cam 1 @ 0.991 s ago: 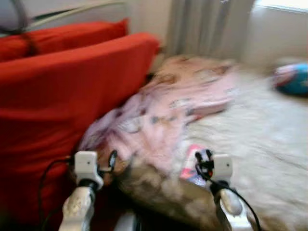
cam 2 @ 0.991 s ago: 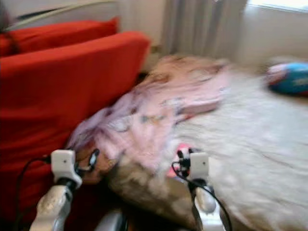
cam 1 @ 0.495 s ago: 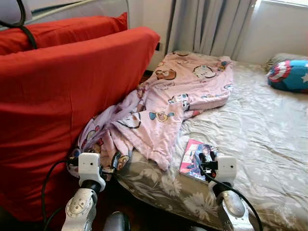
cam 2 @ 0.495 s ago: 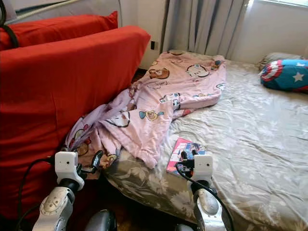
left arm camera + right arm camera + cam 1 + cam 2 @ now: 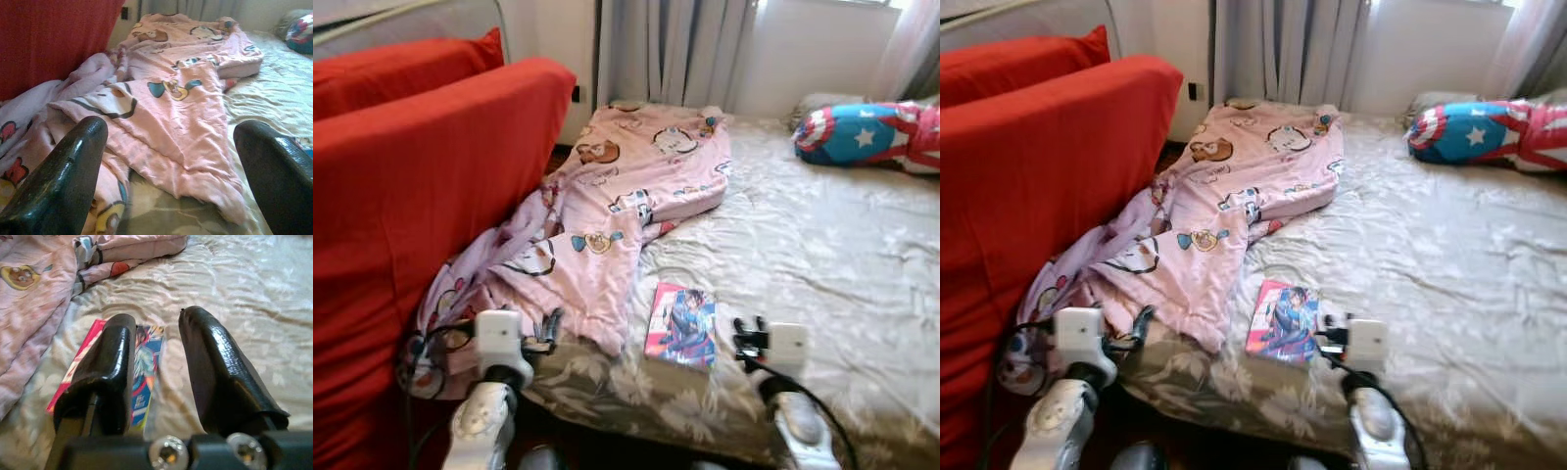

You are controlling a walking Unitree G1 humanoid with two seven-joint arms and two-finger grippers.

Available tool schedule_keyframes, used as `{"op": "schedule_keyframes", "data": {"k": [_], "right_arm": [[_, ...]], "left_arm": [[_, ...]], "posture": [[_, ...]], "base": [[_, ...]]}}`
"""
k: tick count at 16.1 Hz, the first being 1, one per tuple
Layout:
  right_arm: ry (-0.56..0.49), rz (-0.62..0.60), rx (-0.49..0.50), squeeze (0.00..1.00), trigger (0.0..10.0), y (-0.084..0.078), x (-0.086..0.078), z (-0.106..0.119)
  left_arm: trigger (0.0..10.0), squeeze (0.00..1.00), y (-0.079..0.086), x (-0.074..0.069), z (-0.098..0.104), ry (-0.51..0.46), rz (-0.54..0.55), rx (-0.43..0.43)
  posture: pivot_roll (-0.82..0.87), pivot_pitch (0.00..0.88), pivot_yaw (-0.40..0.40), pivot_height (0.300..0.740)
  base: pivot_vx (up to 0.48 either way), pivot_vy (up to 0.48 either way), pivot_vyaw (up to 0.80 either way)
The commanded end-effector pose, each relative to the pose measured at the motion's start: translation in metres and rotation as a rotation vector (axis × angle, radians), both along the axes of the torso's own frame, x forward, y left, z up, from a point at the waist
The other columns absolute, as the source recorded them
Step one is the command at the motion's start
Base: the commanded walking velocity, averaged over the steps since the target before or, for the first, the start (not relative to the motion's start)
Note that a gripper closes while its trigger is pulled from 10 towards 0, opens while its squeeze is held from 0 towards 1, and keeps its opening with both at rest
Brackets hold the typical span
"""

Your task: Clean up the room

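Observation:
A pink cartoon-print blanket lies crumpled over the left side of the bed, and its lower end spills off the edge against the red sofa. A colourful comic book lies flat on the floral sheet near the bed's front edge. My left gripper hangs open just before the blanket's lower hem, with nothing between its fingers. My right gripper sits a little right of the book, well above the sheet. In the right wrist view its fingers are apart and empty, with the book lying beyond them.
The bed with its grey floral sheet takes up the middle and right. A blue, red and white star pillow lies at its far right. A red sofa stands close on the left. Grey curtains hang behind.
The camera has swung to the right and the blur has cleared, so the sofa takes less of the view and the book now lies between my arms. Both grippers have shifted and turned a little.

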State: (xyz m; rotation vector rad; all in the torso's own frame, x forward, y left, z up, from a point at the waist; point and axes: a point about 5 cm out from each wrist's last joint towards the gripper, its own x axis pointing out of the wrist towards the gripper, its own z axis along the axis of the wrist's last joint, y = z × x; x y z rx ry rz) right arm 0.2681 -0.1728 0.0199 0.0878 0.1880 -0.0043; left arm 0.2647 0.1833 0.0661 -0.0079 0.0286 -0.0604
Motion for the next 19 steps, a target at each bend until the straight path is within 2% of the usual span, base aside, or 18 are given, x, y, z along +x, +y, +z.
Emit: {"op": "schedule_keyframes", "data": {"k": [1,3,6,11,15,16,19], "right_arm": [[-0.028,0.034,0.012,0.00,10.0,0.011,0.006,0.006],[-0.047,0.074,0.020,0.00,10.0,0.018,0.006,0.008],[-0.035,0.076,0.014,0.00,10.0,0.017,0.006,0.007],[0.025,0.135,0.005,0.00,10.0,0.023,0.007,-0.001],[0.128,0.118,0.049,0.00,10.0,0.025,0.014,-0.013],[0.181,0.114,0.073,0.00,10.0,0.029,0.016,-0.019],[0.232,0.090,0.136,0.00,10.0,0.036,0.019,-0.023]], "left_arm": [[10.0,0.00,0.007,0.000,0.003,0.002,0.013,0.016],[10.0,0.00,0.007,0.000,0.003,-0.001,0.011,0.015],[10.0,0.00,0.007,0.001,0.004,-0.004,0.012,0.016],[10.0,0.00,0.002,0.004,0.008,-0.023,0.002,0.019],[10.0,0.00,-0.007,0.009,0.012,-0.035,-0.032,0.012],[10.0,0.00,-0.007,0.011,0.016,-0.042,-0.038,0.018],[10.0,0.00,-0.004,0.012,0.021,-0.051,-0.041,0.031]], "posture": [[0.04,0.000,-0.077,0.626],[0.03,0.000,-0.077,0.626],[0.04,0.000,-0.078,0.626],[0.03,0.000,-0.074,0.626],[0.04,0.000,-0.065,0.626],[0.06,0.005,-0.059,0.626],[0.08,0.036,-0.055,0.626]], "base": [[0.300,0.000,0.00],[0.304,0.000,0.00],[0.304,0.000,0.00],[0.000,0.000,0.00],[0.000,0.000,0.00],[0.000,0.000,0.00],[0.000,0.000,0.00]]}}
